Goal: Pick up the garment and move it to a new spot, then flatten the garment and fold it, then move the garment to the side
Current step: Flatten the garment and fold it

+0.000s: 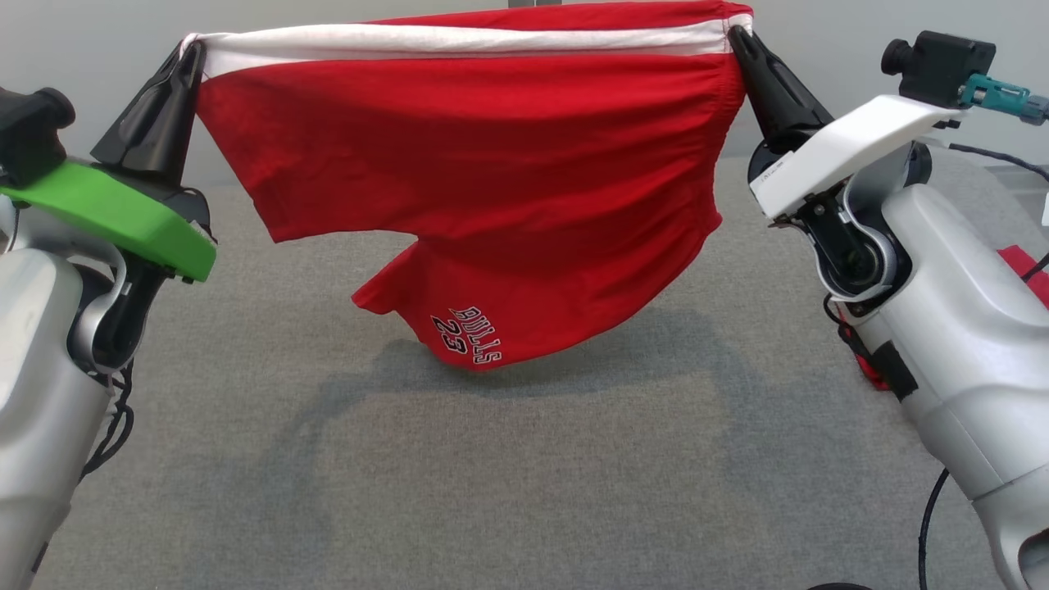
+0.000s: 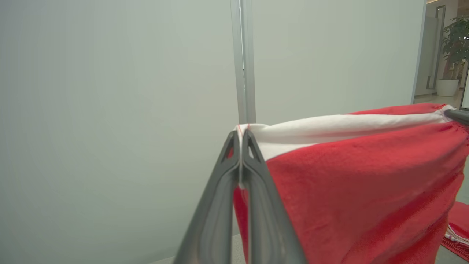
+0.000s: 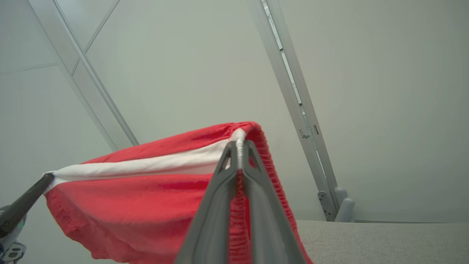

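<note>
Office w/ glass partitions (image 2: 110,110), potted plant (image 2: 453,47)

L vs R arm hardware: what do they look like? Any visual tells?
Both have silver-grey forearm shells and long, dark, tapered jaws. The left gripper carries a green wrist cover. The right gripper carries a white cover and a teal connector. Both trail black cables.
</note>
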`<state>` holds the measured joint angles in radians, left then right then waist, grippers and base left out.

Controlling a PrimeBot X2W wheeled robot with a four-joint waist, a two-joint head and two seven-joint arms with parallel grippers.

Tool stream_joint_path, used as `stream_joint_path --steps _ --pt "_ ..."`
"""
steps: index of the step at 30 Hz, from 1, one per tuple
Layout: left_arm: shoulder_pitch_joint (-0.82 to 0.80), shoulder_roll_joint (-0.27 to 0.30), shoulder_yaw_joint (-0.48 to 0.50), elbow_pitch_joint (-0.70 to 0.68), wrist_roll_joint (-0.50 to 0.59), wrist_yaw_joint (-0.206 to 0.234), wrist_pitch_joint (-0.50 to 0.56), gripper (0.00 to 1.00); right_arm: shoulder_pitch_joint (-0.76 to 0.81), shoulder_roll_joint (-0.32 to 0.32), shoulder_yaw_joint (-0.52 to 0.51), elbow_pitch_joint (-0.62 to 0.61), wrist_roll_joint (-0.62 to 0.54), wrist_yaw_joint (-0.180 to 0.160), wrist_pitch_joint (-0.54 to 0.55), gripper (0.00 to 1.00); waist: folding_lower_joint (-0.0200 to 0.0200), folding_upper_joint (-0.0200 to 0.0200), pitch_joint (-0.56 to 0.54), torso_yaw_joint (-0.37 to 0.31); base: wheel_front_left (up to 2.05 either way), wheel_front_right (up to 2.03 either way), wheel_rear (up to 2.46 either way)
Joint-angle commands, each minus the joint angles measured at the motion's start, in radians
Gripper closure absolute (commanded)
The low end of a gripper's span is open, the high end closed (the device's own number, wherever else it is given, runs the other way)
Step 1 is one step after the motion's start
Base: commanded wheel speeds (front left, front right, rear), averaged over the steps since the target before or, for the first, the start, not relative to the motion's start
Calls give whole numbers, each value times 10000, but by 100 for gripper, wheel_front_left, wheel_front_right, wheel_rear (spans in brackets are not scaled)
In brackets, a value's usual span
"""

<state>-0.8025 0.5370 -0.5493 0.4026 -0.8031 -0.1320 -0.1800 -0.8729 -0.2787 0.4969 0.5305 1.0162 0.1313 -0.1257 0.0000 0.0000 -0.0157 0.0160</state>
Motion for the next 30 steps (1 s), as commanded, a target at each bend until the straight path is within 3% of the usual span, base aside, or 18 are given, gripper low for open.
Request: stream_joint_path --steps 1,6,11,15,21,24,30 --pt "-159 136 -96 42 -44 28 51 100 -82 -140 26 -71 119 -12 97 100 0 0 206 -85 0 0 0" --pt "-972 337 -663 194 -282 28 364 100 -638 -607 203 -161 99 -13 737 100 0 0 1440 -183 0 0 0" --pt "-2997 -32 -1124 1152 -2 28 412 100 -2553 -655 336 664 -676 -13 1089 100 0 0 3380 -135 0 0 0" --pt "-5036 -128 -1455 1838 680 28 206 100 -4595 -489 416 1372 -1677 -9 532 100 0 0 4584 -188 0 0 0" --pt "-7379 -449 -1289 2815 1952 216 -770 100 -6845 -387 86 2558 -3167 -12 -1166 100 0 0 5309 -74 0 0 0" --pt "-7738 -721 -796 2727 2221 195 -847 100 -7023 -338 -146 2829 -3455 -16 -1366 100 0 0 5433 38 0 0 0" --pt "-5761 -1407 22 2665 1900 32 -850 100 -5551 -543 1300 2613 -2831 -15 -1388 100 0 0 5347 131 0 0 0"
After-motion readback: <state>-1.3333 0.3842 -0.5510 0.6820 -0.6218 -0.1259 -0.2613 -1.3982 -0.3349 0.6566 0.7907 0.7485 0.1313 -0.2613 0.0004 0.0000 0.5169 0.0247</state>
